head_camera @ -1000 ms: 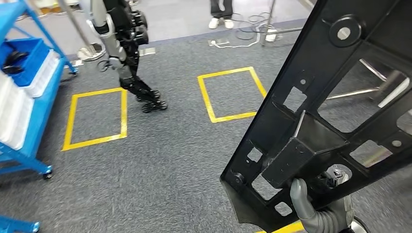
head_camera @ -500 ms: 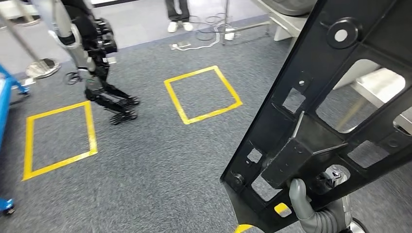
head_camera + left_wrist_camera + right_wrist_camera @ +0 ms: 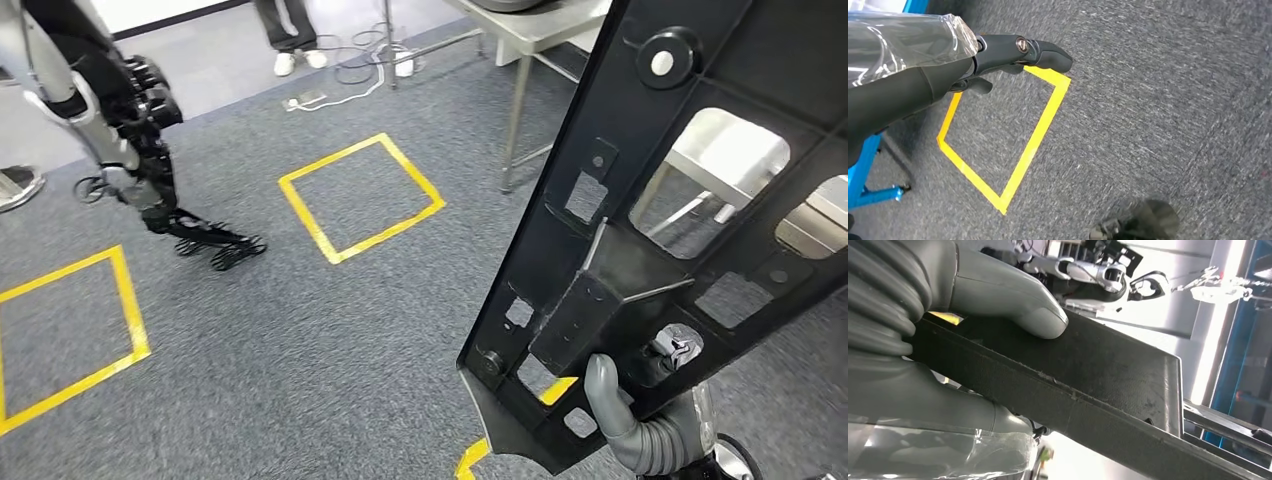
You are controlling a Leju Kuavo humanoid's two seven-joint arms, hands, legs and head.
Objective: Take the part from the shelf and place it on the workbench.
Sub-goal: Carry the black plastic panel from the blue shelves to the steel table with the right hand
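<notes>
Over the grey carpet floor (image 3: 330, 340), your right robot hand (image 3: 640, 425) grips the large black perforated plastic panel (image 3: 680, 210). Your left robot hand (image 3: 998, 60) hangs holding nothing, fingers loosely extended.

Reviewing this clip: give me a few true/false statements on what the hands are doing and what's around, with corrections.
1. The right hand holds the black part. True.
2. The left hand holds a blue bin. False: it holds nothing, above grey carpet.
3. The part lies on the metal table. False: it is held up, tilted, above the floor.
4. Yellow tape squares mark the carpet. True.
5. Another robot stands on the left. True.
</notes>
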